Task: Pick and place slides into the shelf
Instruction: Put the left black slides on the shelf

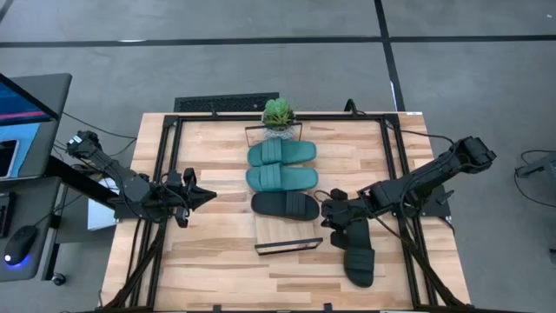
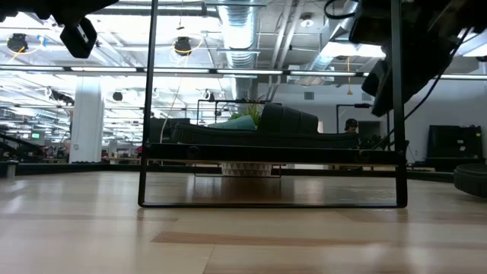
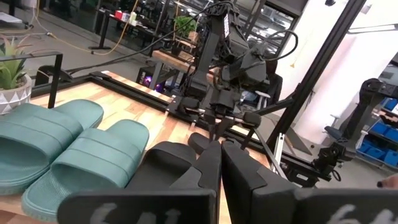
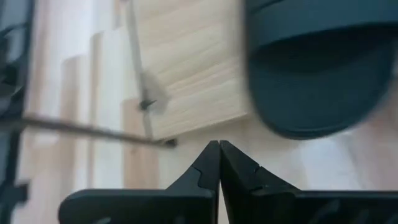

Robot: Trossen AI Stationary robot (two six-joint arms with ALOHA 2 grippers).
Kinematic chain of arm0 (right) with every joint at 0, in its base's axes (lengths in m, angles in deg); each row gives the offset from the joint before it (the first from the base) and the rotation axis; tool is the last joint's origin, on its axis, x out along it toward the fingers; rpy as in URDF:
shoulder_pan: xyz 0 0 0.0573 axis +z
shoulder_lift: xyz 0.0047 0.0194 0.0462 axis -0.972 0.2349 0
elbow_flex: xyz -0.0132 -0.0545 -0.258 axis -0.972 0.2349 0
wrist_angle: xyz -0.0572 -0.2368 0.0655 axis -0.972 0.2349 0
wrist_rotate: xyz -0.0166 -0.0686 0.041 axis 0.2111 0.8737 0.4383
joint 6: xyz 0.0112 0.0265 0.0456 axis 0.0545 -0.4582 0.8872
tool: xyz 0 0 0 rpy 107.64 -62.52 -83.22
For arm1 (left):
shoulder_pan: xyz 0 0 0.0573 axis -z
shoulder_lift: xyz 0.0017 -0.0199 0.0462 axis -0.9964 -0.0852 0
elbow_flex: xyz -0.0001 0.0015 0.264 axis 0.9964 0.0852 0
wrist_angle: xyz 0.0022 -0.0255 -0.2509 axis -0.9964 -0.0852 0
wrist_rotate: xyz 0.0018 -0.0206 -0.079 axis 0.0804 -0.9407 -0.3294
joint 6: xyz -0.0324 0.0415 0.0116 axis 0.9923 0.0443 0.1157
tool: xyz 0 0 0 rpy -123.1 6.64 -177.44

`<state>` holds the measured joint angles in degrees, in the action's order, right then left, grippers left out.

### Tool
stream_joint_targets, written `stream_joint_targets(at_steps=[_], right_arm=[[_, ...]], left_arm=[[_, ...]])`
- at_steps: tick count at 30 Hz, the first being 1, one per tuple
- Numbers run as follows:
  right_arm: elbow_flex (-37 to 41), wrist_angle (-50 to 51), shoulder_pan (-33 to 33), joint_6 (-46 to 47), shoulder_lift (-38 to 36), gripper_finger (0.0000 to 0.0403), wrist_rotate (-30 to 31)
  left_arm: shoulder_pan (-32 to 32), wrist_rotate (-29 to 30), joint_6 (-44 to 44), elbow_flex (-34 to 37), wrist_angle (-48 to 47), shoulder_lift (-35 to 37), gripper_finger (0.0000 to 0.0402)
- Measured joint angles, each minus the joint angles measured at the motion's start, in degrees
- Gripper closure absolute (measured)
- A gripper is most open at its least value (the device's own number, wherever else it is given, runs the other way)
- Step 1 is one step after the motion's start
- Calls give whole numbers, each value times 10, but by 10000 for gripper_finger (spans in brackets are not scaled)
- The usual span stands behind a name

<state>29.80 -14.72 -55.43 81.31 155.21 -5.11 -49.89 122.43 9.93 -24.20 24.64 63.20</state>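
The shelf point(image 1: 287, 233) is a light plank with a black wire frame, lying along the middle of the table. Two teal slides point(image 1: 281, 154) point(image 1: 281, 178) and one black slide point(image 1: 285, 205) lie side by side across it. A second black slide point(image 1: 359, 259) lies on the tabletop to the shelf's right, toward the near edge. My right gripper point(image 1: 330, 211) hovers shut just right of the shelf's black slide point(image 4: 311, 68), slanting down, with nothing between its fingers point(image 4: 219, 163). My left gripper point(image 1: 205, 198) waits shut, left of the shelf, pointing level at the slides point(image 3: 93, 162).
A small potted plant point(image 1: 277, 114) stands at the shelf's far end. Black frame rails point(image 1: 165, 174) point(image 1: 401, 174) run along the table's left and right sides. Bare tabletop lies near the front edge, left of the shelf's near end.
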Motion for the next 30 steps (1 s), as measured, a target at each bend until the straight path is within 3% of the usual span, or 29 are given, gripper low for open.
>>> stream_joint_targets(at_steps=[4, 16, 30], right_arm=[[0, 0, -32, -54, 0, 402, -73], [0, 0, -87, -135, 3, 403, -207], [-3, -44, -99, -151, 70, 403, -188]], left_arm=[[0, 0, 0, 0, -2, 0, 401], [0, 0, 1, 0, -2, 0, 401], [0, 1, 1, 0, -2, 0, 401]])
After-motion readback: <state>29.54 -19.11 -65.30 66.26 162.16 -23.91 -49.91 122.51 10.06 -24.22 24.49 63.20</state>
